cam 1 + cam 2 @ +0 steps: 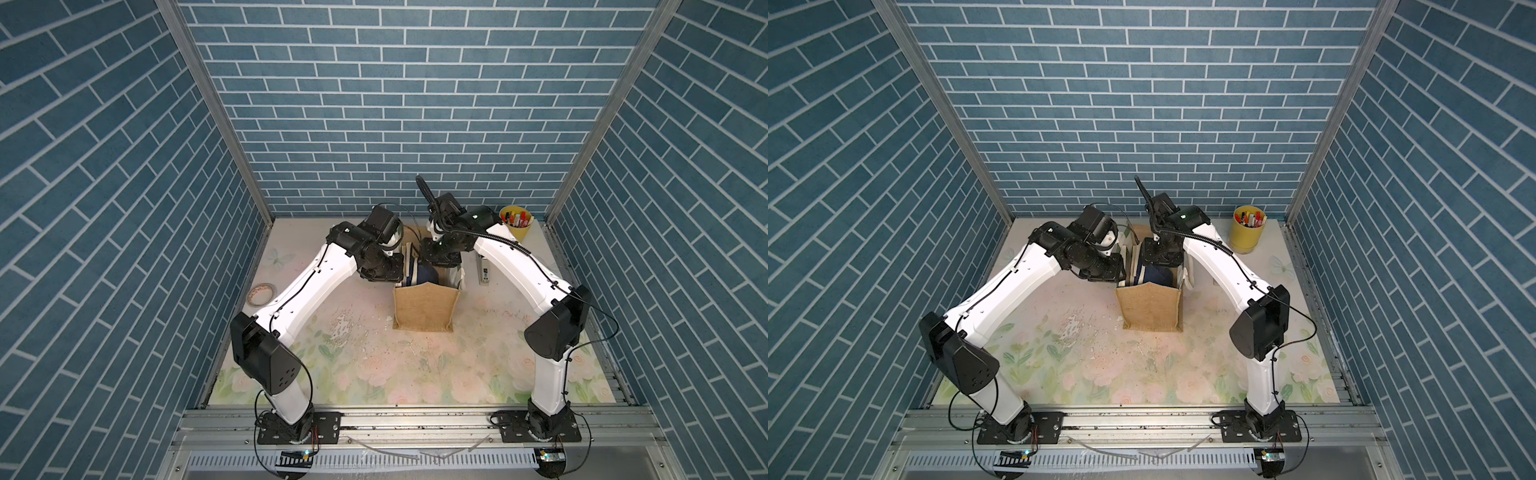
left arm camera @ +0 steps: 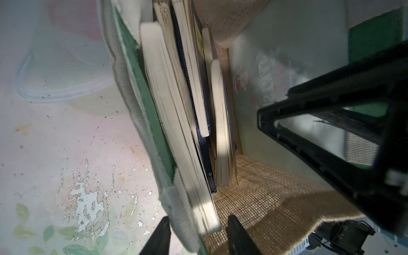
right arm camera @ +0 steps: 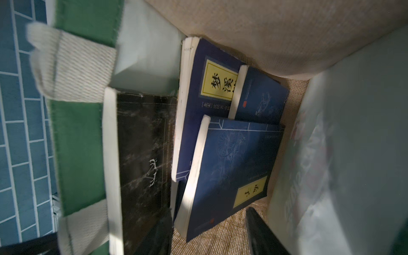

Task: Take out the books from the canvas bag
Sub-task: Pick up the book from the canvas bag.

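The canvas bag (image 1: 424,309) is standing upright in the middle of the table (image 1: 374,357). The books (image 2: 176,106) are all sitting inside it on edge, page edges up, packed against the green side wall on the left arm's side. Their long axis is running from the bag's front burlap wall toward its back wall, so the covers are facing sideways, toward the right arm.

The left gripper (image 2: 199,237) is hanging at the front end of this pack with its jaws apart. One finger is standing outside the bag and the other inside, with the fabric wall and the thick outermost book lying between them; I cannot tell if they are already touching. The right gripper (image 3: 209,231) is reaching into the bag's mouth, also spread and holding nothing. The corner of a blue book (image 3: 227,172) with a yellow label is lying between its fingers, and the black book (image 3: 143,154) is lying beside it, against the green wall.

In my judgement the right arm is placed better for the innermost blue book, while the left one is risking to pinch fabric together with paper.

In both top views the wrists are covering the fingertips and most of the books, the wrist pictures are blurred, and the number of books is hard to make out
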Motion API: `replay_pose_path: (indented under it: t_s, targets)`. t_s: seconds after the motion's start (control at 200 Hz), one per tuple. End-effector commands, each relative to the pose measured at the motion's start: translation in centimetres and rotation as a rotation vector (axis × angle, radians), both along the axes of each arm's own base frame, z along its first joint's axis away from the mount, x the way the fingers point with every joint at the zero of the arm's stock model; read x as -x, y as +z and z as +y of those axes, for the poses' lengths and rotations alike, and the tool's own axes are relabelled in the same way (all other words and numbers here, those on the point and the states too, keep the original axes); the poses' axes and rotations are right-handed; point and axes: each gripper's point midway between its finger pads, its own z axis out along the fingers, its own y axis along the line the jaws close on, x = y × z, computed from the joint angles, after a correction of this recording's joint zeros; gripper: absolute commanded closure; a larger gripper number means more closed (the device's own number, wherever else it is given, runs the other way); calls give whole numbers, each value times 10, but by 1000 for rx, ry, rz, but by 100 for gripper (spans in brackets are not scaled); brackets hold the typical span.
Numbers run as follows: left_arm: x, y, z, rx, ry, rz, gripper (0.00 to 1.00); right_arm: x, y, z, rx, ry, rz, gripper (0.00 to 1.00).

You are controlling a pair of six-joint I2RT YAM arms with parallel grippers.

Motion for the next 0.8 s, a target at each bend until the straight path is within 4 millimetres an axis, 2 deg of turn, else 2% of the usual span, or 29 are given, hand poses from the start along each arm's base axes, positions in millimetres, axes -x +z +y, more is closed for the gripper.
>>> replay_pose_path:
  t_s: [0.0,0.41,0.555,0.615,0.695,0.795]
  targets:
    - [10,-11,-5,1,-29,70,61,-5,-18,-4,38,-63,32,45]
    - [11,-11,-5,-13,-54,78,62,-17,-42,10,13,-67,24,46]
    - [10,-11,-7,-13,-63,76,62,-20,-50,8,43,-87,26,51]
    - [10,-10,-7,-14,-66,73,62,-23,-55,2,81,-109,18,56]
    - [8,-9,-6,-18,-66,68,62,-23,-57,-6,119,-122,10,69]
    - [7,-8,-4,-34,-67,61,63,-25,-49,-13,139,-132,-24,91]
